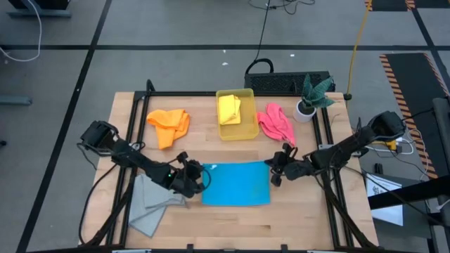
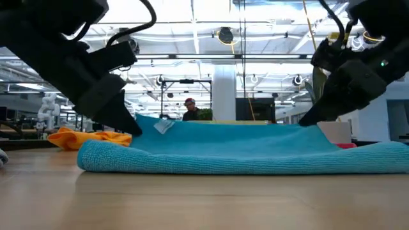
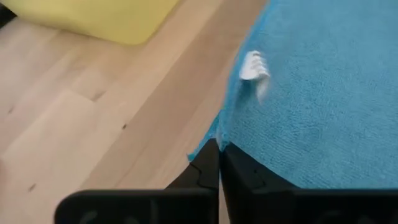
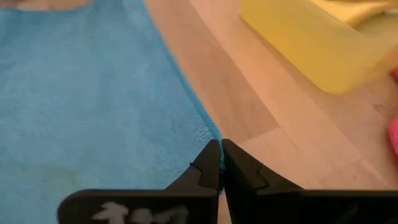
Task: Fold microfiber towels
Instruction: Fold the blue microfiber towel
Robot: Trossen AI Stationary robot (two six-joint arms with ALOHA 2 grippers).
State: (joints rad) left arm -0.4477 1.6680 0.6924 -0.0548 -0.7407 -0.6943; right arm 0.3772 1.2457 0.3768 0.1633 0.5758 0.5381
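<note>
Both arms reach low toward the table's middle, one from each side. The left gripper (image 3: 219,155) is pinched tight on a far corner of the blue towel (image 1: 235,183), and the right gripper (image 4: 221,155) is clamped on the other far corner. The towel lies near the table's front edge, apparently doubled over. The grey towel (image 1: 151,204) sits at the front-left corner, the orange towel (image 1: 169,124) and pink towel (image 1: 275,123) flank the yellow bin (image 1: 236,130) at the back edge, with the yellow towel (image 1: 229,109) inside. Wooden table (image 1: 281,225), bright hall behind.
</note>
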